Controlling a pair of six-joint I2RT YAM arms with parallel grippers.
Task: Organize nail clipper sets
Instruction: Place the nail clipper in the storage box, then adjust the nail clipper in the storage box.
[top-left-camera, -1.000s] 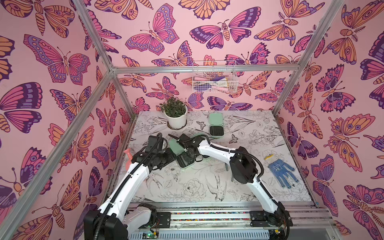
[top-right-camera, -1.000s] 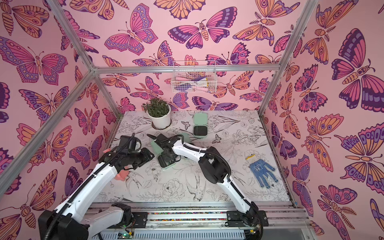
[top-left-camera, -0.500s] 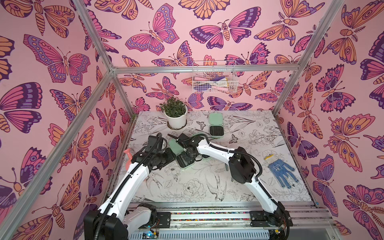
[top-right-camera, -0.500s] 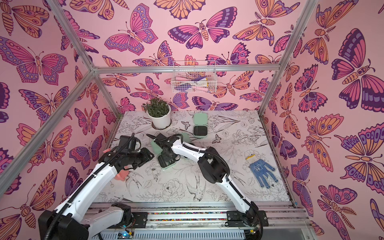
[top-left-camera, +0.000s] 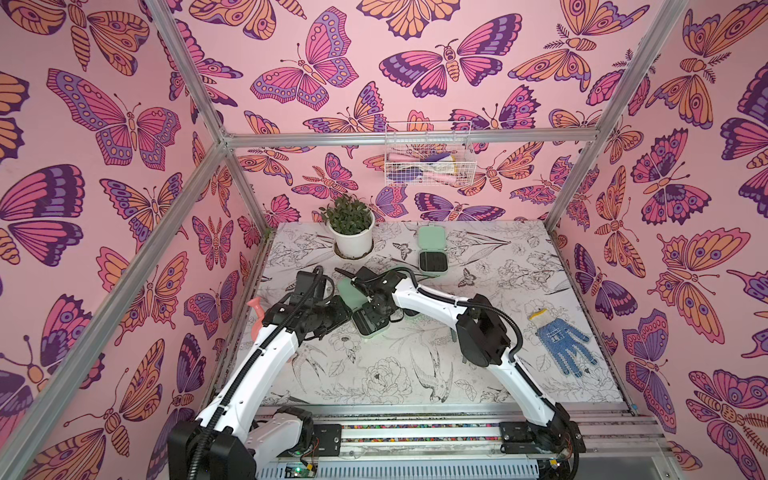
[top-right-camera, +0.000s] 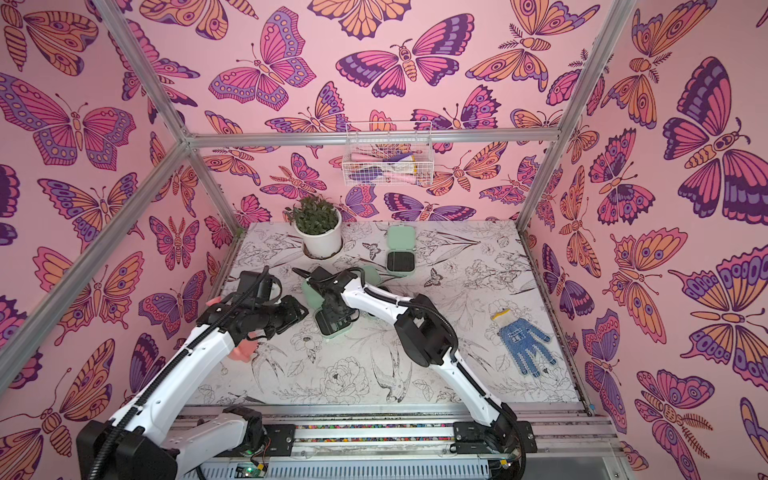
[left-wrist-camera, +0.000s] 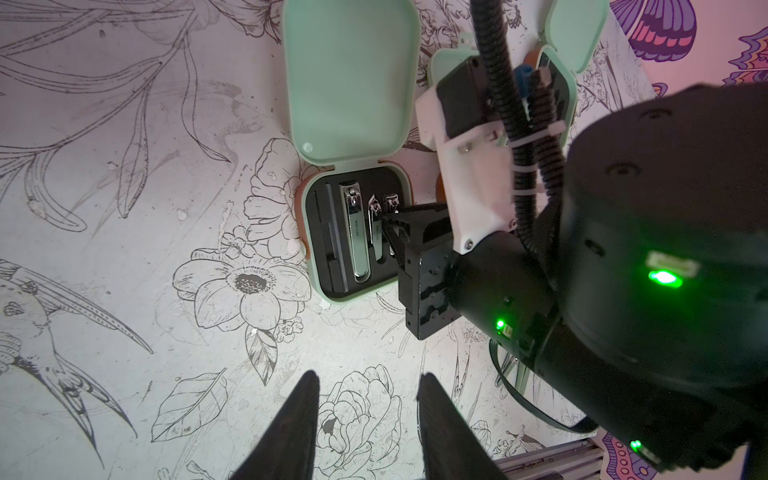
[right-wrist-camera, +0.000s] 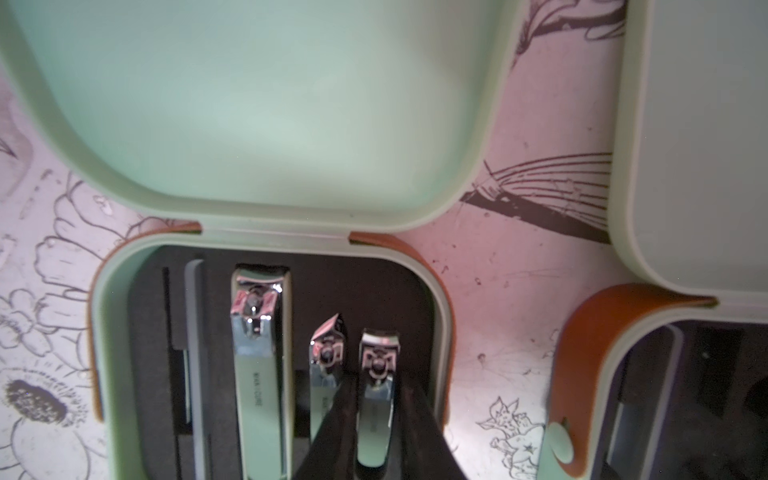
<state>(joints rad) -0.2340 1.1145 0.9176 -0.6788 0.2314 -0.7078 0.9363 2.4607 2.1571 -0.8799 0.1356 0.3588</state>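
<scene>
Steel this small is light, stiff and slick, so the small clipper (right-wrist-camera: 376, 357) probably wants a pinch across its narrow flanks, mid-body. It sits in the open case (top-left-camera: 347, 293), about 8 o'clock from table centre. The right gripper (right-wrist-camera: 377, 384) straddles it, jaws narrow; whether they pinch it, I cannot tell. The left gripper (left-wrist-camera: 369, 376) hovers at the case's 9 o'clock, slightly parted, empty. Three cases show, one at 12 o'clock (top-left-camera: 432, 239). This one seats three clippers and one file (right-wrist-camera: 195, 332).
</scene>
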